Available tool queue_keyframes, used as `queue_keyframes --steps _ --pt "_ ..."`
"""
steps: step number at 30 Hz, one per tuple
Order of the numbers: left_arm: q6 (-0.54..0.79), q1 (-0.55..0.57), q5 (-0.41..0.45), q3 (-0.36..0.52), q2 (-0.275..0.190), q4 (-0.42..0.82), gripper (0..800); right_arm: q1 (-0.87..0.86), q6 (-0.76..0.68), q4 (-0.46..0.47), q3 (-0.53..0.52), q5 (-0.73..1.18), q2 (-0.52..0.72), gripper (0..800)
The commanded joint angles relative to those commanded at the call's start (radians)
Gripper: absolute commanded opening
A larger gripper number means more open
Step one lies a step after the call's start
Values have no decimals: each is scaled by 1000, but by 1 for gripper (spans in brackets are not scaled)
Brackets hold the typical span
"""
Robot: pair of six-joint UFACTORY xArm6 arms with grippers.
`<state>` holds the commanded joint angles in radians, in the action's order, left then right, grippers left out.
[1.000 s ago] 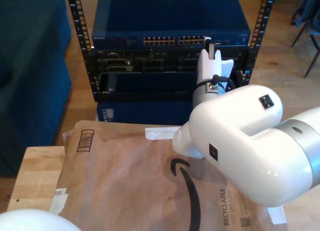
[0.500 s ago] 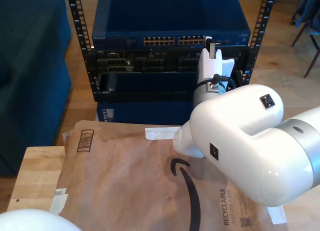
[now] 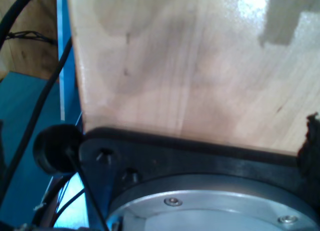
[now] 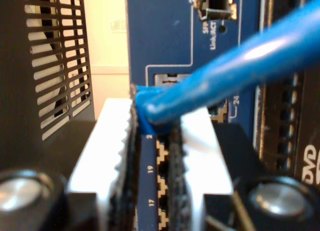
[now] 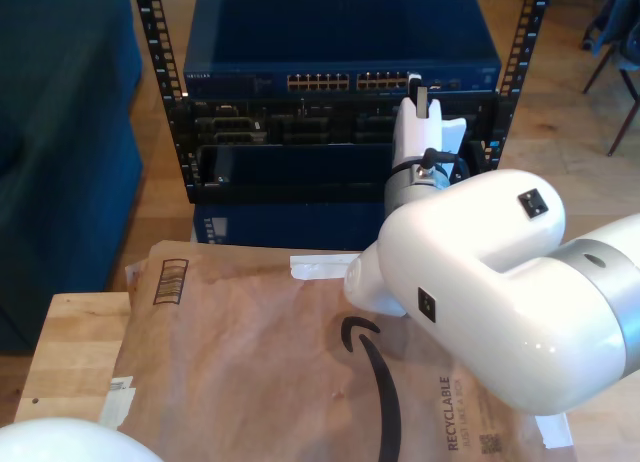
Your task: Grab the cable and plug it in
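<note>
Rack stands beyond the desk's far edge, blue switch on its top shelf, port row across the switch front. Brown paper covers most of the desk. My second gripper is up at the switch face, at the exterior view's right end of the port row, fingers clamped on the plug end of the cable; the blue lead runs back from the grip toward the camera. Port labels 17, 19 and 24 read just behind the fingers. Step in hand: final insertion. Plug tip is hidden by the fingers and the cable, so it's probably at a port mouth, but I can't confirm it's seated. Next move calls for a short straight push along the port axis, plug kept square, then release. My first gripper is parked over bare desk wood; its fingers are open. Versus a second ago: exterior view is essentially unchanged, arm holds the same pose at the switch.
</note>
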<state>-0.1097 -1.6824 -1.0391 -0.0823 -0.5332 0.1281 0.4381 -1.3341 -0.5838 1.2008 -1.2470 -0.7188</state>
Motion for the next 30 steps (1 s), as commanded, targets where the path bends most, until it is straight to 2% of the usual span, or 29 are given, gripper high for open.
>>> queue_keyframes --steps 24,25,28,30 --pt "0 0 0 0 -2 0 800 -3 -2 0 44 21 -25 0" --pt "0 0 0 0 0 0 800 -3 -2 0 41 21 -25 6" --pt "0 0 0 0 0 0 800 -5 -3 0 35 21 -25 119" --pt "0 0 0 0 0 0 800 -5 -3 0 32 21 -18 156"
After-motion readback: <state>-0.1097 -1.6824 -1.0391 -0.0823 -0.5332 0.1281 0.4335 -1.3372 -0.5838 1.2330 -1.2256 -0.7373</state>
